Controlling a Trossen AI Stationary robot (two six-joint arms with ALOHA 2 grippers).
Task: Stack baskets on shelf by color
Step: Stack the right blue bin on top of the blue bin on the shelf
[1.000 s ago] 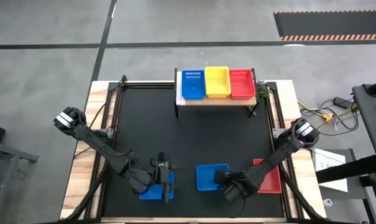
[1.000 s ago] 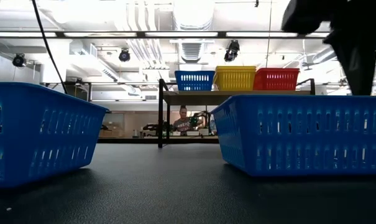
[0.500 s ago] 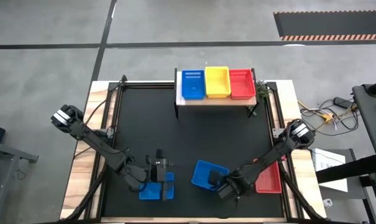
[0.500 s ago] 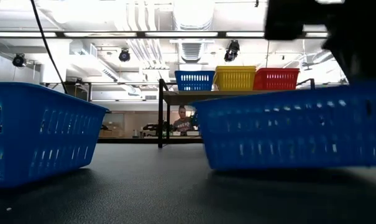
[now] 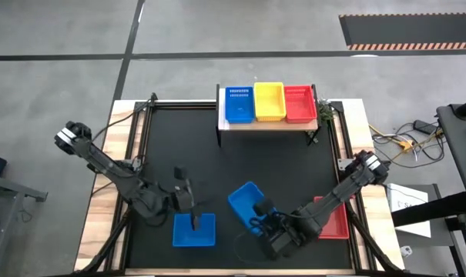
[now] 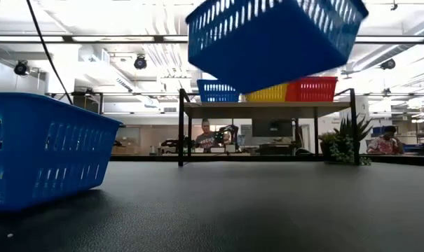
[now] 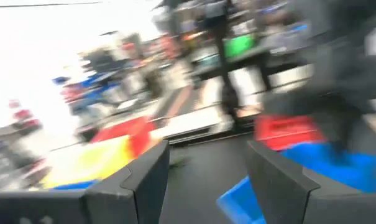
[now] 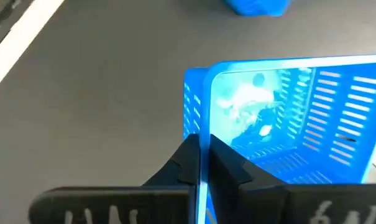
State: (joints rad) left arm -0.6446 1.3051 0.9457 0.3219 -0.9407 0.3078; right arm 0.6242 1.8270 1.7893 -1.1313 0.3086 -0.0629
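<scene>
Left arm reaches in from the left table edge; left gripper [image 5: 186,185] hovers over the black mat [image 5: 279,165], just beyond a blue basket [image 5: 194,230] that sits flat at the near-left of the mat. Its fingers [image 7: 147,180] are spread apart with nothing between them. In the low view that same grounded blue basket [image 6: 43,150] fills the left side, resting on the mat.

Centre: right gripper [image 5: 262,218] has its fingers pressed together on the thin rim of a second blue basket [image 5: 248,204]. The right wrist view shows both dark fingers [image 8: 188,165] pinching the basket wall [image 8: 203,186] edge-on. This basket is lifted and tilted; in the low view it [image 6: 275,38] hangs clear of the mat, high up in front of the shelf.

Far centre: wooden shelf [image 5: 267,125] carries three baskets side by side, touching: blue [image 5: 239,105] on the left, yellow [image 5: 269,101] in the middle, red [image 5: 299,103] on the right.

Near right: a red basket [image 5: 336,223] lies on the mat, partly covered by the right arm, which comes in from the right table edge.

Background of the low view: a person [image 6: 207,133] beyond the shelf legs, another person [image 6: 387,138] at the far right.
</scene>
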